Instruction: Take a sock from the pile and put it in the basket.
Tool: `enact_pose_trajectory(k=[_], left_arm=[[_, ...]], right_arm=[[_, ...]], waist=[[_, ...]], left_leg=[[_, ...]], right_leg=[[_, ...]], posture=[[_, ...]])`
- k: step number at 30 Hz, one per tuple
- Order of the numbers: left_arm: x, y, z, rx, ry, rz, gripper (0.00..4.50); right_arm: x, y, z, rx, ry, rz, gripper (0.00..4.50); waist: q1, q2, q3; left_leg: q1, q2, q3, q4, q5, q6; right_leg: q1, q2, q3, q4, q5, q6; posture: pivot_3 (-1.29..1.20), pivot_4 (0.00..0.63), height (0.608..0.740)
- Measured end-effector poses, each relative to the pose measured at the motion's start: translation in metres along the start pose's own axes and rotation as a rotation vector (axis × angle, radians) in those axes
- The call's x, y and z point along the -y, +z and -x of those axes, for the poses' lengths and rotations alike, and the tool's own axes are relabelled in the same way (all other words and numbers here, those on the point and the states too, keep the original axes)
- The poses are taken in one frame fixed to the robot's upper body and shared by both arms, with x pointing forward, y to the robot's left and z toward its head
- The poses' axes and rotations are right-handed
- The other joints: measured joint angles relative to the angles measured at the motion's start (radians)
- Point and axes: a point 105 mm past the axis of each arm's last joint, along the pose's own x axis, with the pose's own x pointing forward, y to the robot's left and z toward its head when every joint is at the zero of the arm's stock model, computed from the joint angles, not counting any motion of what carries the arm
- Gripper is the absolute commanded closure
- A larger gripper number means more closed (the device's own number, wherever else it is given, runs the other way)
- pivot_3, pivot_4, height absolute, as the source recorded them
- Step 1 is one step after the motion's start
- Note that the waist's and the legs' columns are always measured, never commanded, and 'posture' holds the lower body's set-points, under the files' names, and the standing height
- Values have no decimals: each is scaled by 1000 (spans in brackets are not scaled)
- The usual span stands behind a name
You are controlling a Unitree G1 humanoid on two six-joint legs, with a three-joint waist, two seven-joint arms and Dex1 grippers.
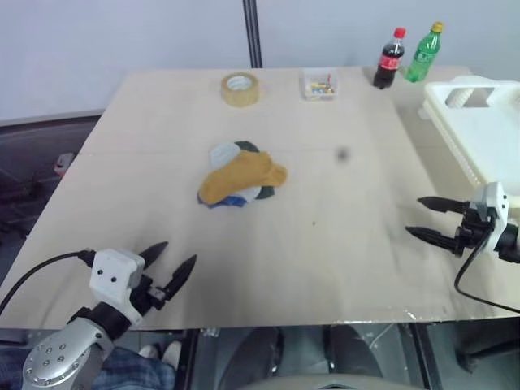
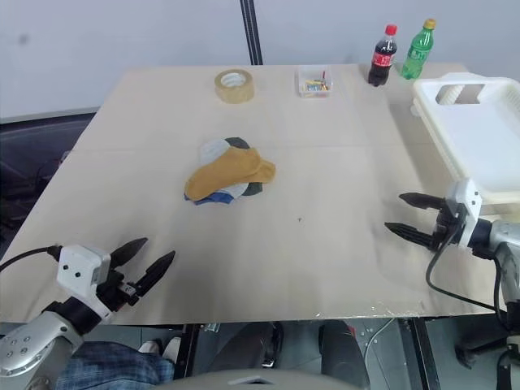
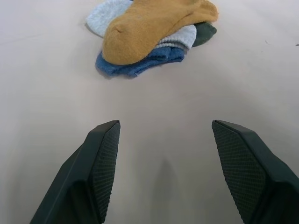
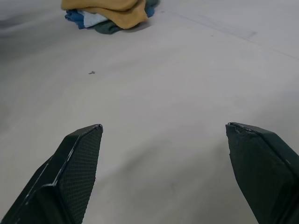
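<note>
The pile [image 1: 240,175] of socks, a mustard-yellow sock [image 1: 241,178] on top, lay near the middle of the tabletop [image 1: 325,236], with bare surface on every side. The white basket [image 1: 479,130] stood at the right edge. Along the far edge sat a roll of tape [image 1: 240,88], a small clear box [image 1: 319,84] and two bottles [image 1: 408,55]. The left end effector [image 1: 172,264] hovered near the front edge, released and empty. The right end effector [image 1: 422,218] stood wide open, holding nothing, beside the basket.
</note>
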Motion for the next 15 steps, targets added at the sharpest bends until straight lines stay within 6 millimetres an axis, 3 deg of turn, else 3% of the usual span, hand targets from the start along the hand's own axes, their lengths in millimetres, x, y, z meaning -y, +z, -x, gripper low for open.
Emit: enact_pose_trajectory(k=[6, 15], left_arm=[[3, 9, 1, 60, -37, -2, 1129], [5, 20, -1, 122, -79, -6, 1129]], right_arm=[[-4, 12, -19, 21, 27, 8, 125], [-27, 44, -79, 138, 143, 28, 125]], waist=[[-3, 0, 0], [0, 0, 0]], left_leg=[[0, 0, 0, 0, 0, 0], [0, 0, -1, 0, 0, 0]], right_leg=[[0, 0, 0, 0, 0, 0], [0, 0, -2, -1, 0, 0]], posture=[[0, 150, 739], [0, 150, 739]])
